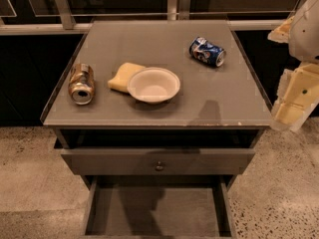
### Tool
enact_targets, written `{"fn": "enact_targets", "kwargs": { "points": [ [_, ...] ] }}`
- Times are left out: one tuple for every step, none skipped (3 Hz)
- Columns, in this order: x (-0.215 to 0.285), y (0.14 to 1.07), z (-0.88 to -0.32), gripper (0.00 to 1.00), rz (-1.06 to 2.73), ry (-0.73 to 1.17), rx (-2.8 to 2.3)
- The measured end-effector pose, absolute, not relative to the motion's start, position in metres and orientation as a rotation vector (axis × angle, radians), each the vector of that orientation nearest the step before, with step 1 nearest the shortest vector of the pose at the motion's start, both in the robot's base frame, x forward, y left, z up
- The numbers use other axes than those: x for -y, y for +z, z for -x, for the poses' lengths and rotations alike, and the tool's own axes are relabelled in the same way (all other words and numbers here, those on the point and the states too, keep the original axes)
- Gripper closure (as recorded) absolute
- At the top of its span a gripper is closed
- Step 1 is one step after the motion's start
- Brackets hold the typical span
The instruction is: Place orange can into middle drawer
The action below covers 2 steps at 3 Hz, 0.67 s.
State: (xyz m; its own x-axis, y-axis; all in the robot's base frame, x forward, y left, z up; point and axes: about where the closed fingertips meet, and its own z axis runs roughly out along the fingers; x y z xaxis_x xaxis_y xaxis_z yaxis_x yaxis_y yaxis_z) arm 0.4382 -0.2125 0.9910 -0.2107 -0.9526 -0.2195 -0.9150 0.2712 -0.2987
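The orange can [81, 83] lies on its side at the left of the grey cabinet top [199, 91], its silver top facing the front edge. The middle drawer [189, 210] is pulled out below the cabinet, and its flat floor is bare. My gripper [291, 106] hangs at the far right edge of the camera view, beside the cabinet's right front corner. It is far from the orange can and holds nothing that I can see.
A white bowl [153, 84] sits mid-top, overlapping a yellow sponge [122, 76]. A blue-and-white can [207, 52] lies at the back right. A grey drawer front with a round knob [159, 166] is above the open drawer. Speckled floor surrounds the cabinet.
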Motion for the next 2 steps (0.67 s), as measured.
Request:
{"fn": "enact_targets", "kwargs": {
  "points": [
    [0.2125,0.9910,-0.4382,0.00,1.698,-0.146,-2.192],
    [0.2099,0.9923,-0.4430,0.00,1.671,-0.126,-2.191]
  ]
}}
